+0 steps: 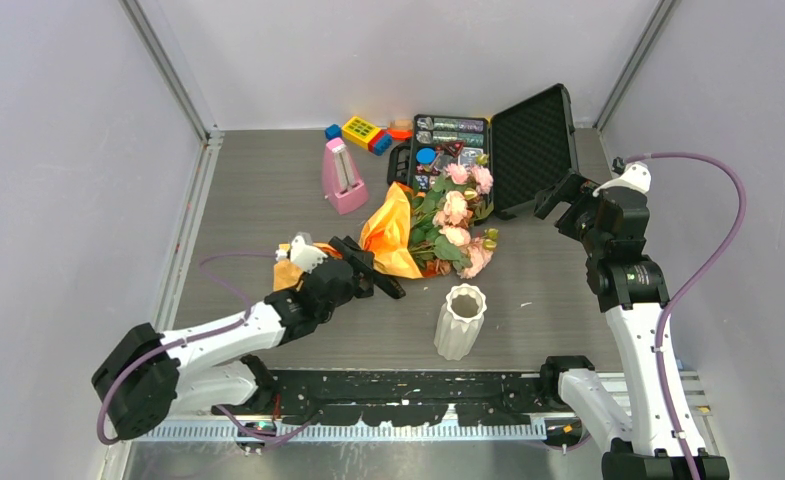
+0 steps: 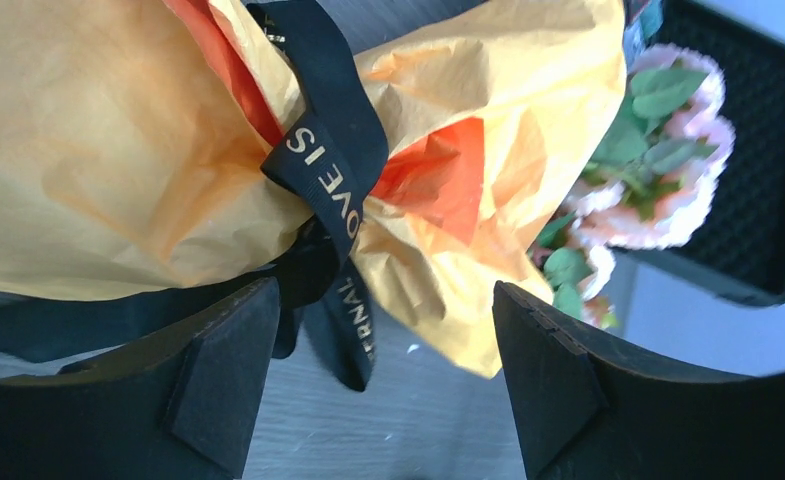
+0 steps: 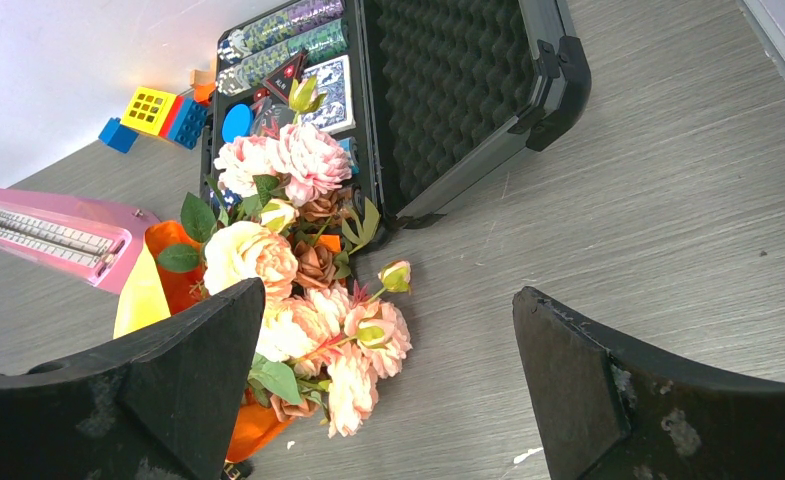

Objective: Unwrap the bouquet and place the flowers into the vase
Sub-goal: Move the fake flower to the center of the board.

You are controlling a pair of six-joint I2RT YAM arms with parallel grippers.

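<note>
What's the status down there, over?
Left hand open at the black ribbon. Right hand open, empty. Bouquet wrapped, vase empty. Nothing between them.

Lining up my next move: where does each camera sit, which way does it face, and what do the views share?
Top external: above and behind the bases, looking down on the table, bouquet and vase; both arms show.
Left wrist: on the left gripper, low, facing the black ribbon; its open fingers frame it.
Right wrist: on the right gripper, raised, looking down at the flowers and open case; open fingers show.
Both wrist views share the orange paper.
</note>
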